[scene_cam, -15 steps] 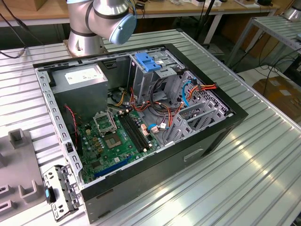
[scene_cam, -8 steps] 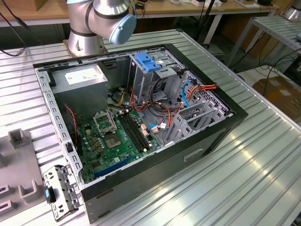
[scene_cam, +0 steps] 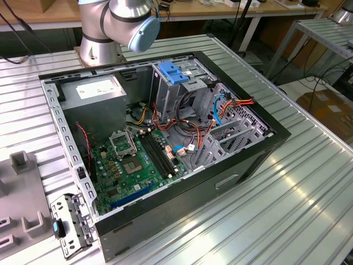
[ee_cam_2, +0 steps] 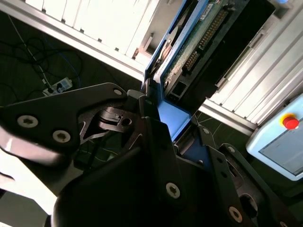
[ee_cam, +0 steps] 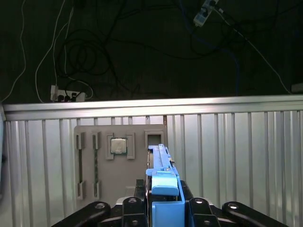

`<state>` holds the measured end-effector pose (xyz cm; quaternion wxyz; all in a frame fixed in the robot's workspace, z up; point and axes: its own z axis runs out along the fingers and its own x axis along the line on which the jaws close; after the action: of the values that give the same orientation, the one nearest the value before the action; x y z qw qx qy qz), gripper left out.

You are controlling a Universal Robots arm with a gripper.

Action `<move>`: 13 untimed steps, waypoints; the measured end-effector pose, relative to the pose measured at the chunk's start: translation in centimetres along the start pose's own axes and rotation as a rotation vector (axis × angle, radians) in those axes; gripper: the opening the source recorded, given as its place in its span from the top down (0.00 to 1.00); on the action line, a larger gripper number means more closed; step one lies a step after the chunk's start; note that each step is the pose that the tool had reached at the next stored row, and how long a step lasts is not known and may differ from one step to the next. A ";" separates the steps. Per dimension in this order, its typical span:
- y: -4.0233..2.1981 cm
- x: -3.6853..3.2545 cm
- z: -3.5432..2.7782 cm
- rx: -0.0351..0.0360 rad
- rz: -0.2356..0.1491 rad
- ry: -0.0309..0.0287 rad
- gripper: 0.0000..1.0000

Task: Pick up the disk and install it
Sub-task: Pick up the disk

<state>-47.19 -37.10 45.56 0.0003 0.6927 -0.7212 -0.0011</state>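
Claw point(ee_cam: 163, 203) clamps the disk point(ee_cam: 160, 163) edge-up (blue rail showing) above the ribbed table point(ee_cam: 236, 156).

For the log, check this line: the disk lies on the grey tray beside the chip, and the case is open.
Wrong in one respect: the disk is not on the tray; the gripper holds it, as the first wrist view shows. The chip is on the tray and the case is open.
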 end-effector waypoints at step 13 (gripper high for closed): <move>0.00 0.00 -1.29 0.0002 0.000 -0.0001 0.63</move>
<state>-47.19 -37.10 46.85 0.0002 0.6927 -0.7212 -0.0011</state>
